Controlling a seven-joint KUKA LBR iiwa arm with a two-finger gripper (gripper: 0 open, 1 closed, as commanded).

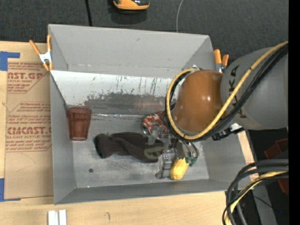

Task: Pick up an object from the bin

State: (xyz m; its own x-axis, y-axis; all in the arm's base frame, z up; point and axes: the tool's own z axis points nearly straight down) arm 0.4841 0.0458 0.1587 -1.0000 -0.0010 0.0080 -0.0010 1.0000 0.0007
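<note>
Our gripper (164, 161) sits low over the right end of the dark cloth (123, 145) (which stretches leftward from there), with a small yellow thing (178, 169) just past that end. Whether the grip is wide or closed, we cannot tell.

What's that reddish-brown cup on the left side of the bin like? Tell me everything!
The cup is reddish brown and looks like see-through plastic, wider at one end than the other. It seems to lie on its side on the bin floor, wide end toward the back, snug beside the left wall. Nothing sits on it, and the dark cloth lies apart from it.
</note>
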